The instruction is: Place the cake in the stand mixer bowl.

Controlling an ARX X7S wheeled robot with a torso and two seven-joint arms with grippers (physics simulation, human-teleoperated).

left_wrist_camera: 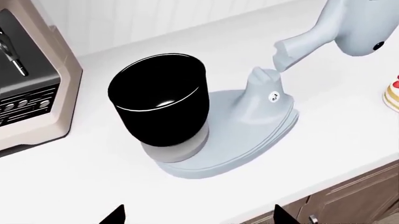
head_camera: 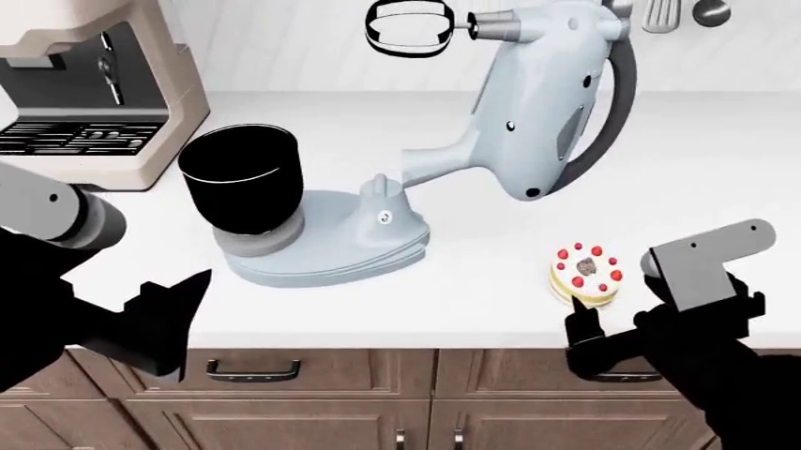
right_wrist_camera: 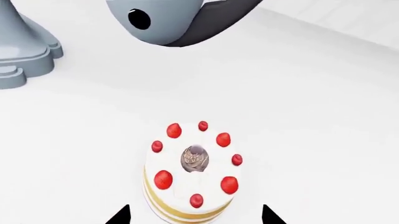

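Counter: white, flat, carries everything; wood cabinet fronts below its near edge.
Mixer: pale blue-grey, the landmark here; base flat on the counter, head tilted up and back, whisk raised clear, high above the base.
Coffee machine: beige with a dark grille, on the counter to the left of the mixer, near the bowl but apart from it.
Bowl: glossy black cylinder with a thin light rim line, upright on the mixer's base at its left end; its inside reads only as black in the left wrist view.
Left gripper: black, at the counter's near edge, in front of and left of the mixer; in the left wrist view two dark fingertips stand well apart with only counter between them, so the fingers are spread and hold nothing.
Right gripper: black, at the near edge to the right of the mixer, just beside the cake; in the right wrist view its fingertips stand apart on either side of the cake, spread and not touching it.
Cake: small, round, upright on the counter right of the mixer base and below the tilted head; white top, red berries around a brown swirl, cream and tan sides; well apart from the bowl.
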